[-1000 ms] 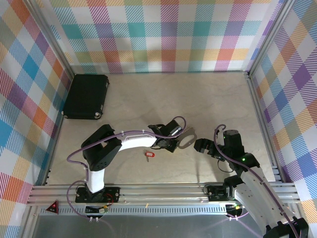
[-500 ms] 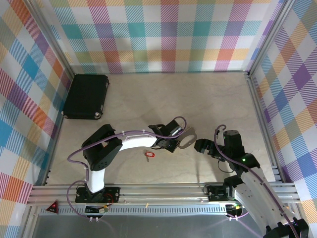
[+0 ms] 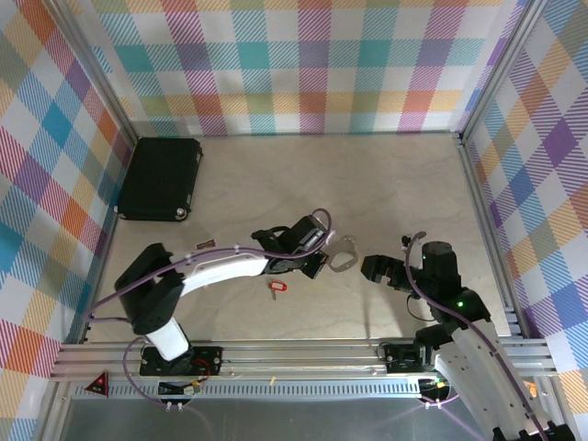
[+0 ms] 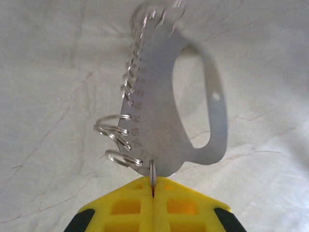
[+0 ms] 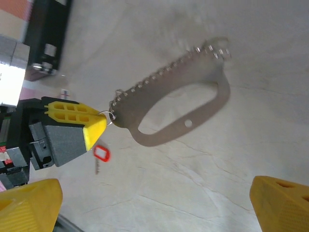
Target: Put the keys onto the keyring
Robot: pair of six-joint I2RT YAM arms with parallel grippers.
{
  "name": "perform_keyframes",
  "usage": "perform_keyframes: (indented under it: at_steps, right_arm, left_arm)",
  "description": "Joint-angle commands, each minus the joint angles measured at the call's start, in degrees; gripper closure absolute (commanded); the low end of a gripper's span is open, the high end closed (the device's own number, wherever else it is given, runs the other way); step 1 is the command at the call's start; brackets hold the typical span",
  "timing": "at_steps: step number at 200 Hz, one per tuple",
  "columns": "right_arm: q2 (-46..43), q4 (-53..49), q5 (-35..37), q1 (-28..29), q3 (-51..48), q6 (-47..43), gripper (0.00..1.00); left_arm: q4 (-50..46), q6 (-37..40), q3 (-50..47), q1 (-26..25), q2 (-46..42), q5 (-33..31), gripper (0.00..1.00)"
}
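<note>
The keyring (image 3: pixel 342 253) is a flat silver-grey plate with an oval opening and a row of small split rings along one edge (image 4: pixel 164 111). My left gripper (image 3: pixel 322 261) is shut on one small ring at the plate's end (image 4: pixel 153 186), and the plate sticks out beyond its yellow fingertips (image 5: pixel 96 126). The red-headed key (image 3: pixel 277 286) lies on the table just near-left of that gripper, and it also appears small and red (image 5: pixel 101 153) in the right wrist view. My right gripper (image 3: pixel 369 268) stands open to the right of the keyring (image 5: pixel 176 128), with nothing between its yellow fingers (image 5: pixel 29 205).
A black case (image 3: pixel 161 177) lies at the back left near the wall. A small dark piece (image 3: pixel 204 243) rests on the table behind the left arm. Aluminium rails (image 3: pixel 294 354) run along the near edge and checked walls enclose the table.
The left arm's elbow has swung out to the left, and its gripper has lifted the keyring a little. The right gripper has barely shifted.
</note>
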Motion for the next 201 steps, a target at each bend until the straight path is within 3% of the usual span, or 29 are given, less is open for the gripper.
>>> perform_keyframes:
  at_steps: [1, 32, 114, 152, 201]
  right_arm:
    - [-1.63, 3.61, -5.55, 0.20, 4.30, -2.44, 0.01]
    - [-1.21, 8.11, -13.07, 0.20, 7.44, -3.06, 0.01]
    - [-2.12, 32.22, -29.79, 0.49, 10.85, 5.51, 0.04]
    - [-1.07, 33.02, -31.10, 1.02, 14.48, 4.43, 0.10]
    - [1.42, 33.28, -30.36, 1.98, 17.94, 3.13, 0.32]
  left_arm:
    - [0.86, 4.41, -1.73, -0.64, -7.00, 2.21, 1.00]
    - [2.53, 8.65, -4.11, -0.66, -16.46, 6.18, 1.00]
    - [9.70, 15.51, -6.98, -0.66, -33.54, 19.64, 1.00]
    - [16.48, 14.24, -7.93, -0.66, -37.07, 22.73, 1.00]
    - [27.65, 10.45, -9.39, -0.67, -37.27, 26.75, 1.00]
